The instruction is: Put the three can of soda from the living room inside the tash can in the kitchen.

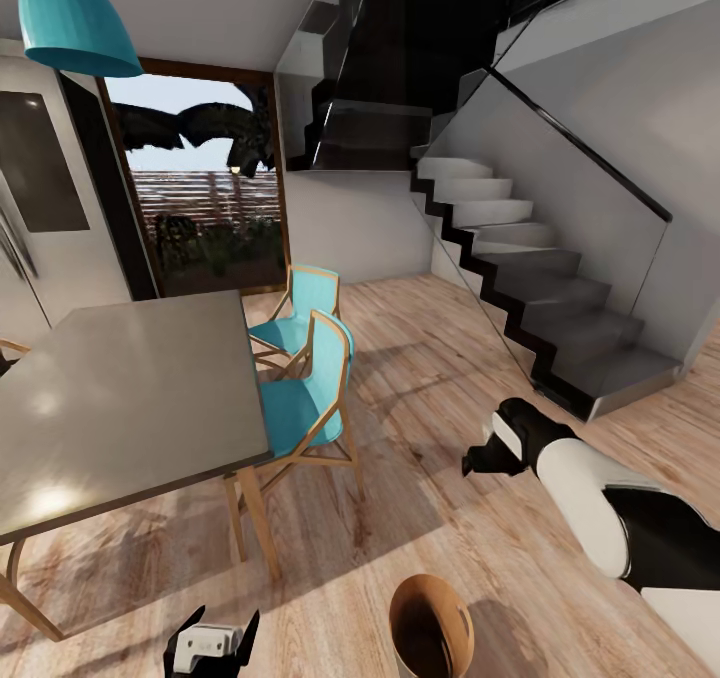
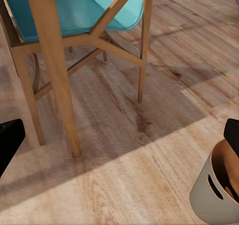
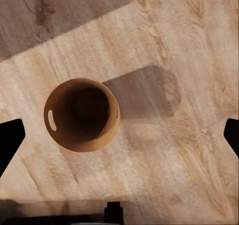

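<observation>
Wide plank floor (image 1: pixel 420 378) throughout, staircase (image 1: pixel 530 268) rising at the far right, glazed door (image 1: pixel 205 188) behind. Grey dining table (image 1: pixel 120 398) at the left, two teal chairs (image 1: pixel 300 398) tucked along its right edge, teal lamp (image 1: pixel 75 18) overhead.

Tash can (image 1: pixel 430 626) upright on the bare floor, well clear of the table's near right corner; nothing visible inside from the right wrist view (image 3: pixel 82 114). Probably light and rigid, with smooth tapered walls likely to slip; best taken at the rim or by the oval slot (image 3: pixel 51 120).

Right gripper (image 1: pixel 490 455) spread wide above the bin, holding nothing. Left gripper (image 1: pixel 212 643) low beside it, likewise wide and empty. No cans in sight.
</observation>
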`<state>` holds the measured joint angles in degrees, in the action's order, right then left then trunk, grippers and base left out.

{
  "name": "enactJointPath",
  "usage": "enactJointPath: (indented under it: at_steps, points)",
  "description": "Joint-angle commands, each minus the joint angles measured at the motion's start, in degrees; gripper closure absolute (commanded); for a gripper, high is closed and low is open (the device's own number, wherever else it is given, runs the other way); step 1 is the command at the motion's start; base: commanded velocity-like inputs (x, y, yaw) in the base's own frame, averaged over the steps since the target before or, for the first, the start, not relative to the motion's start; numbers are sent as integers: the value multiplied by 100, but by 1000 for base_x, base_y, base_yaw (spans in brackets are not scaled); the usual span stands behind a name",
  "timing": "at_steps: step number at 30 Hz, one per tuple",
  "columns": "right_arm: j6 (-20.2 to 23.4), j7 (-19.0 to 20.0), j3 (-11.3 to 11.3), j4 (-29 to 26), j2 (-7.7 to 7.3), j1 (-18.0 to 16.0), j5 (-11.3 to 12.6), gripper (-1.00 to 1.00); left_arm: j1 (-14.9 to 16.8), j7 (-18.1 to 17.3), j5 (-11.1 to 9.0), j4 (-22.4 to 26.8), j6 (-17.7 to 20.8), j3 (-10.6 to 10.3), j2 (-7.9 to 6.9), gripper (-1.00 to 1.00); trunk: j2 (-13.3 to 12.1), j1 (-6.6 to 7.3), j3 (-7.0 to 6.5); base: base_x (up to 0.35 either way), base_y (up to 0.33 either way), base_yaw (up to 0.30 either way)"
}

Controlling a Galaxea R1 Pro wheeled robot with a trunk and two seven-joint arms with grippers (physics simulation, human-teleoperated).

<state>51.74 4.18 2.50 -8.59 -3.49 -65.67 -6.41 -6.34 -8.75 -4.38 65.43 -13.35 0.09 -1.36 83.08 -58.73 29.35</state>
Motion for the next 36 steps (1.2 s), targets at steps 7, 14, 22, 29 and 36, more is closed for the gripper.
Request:
enactJointPath:
  at_steps: [7,14,22,29,36]
  points:
    - [264,-5,-3,142,-11,-21,-16,-100,1,10,0,-8,6,9,4,-100,281,-154,126,0,0,0]
    - [374,-5,-3,160,-1,-24,-25,-100,2,7,-1,-1,7,7,4,-100,562,-307,251,0,0,0]
    - [390,-5,-3,163,30,-25,-26,-100,2,5,-2,3,7,-18,5,-100,882,-483,395,0,0,0]
    - [383,-5,-5,164,33,-25,-27,-100,2,5,-2,-8,7,-30,5,-100,1163,-637,521,0,0,0]
    - [375,-17,-185,164,36,-25,-27,-100,-1,4,4,-30,7,-43,5,-100,1444,-791,646,0,0,0]
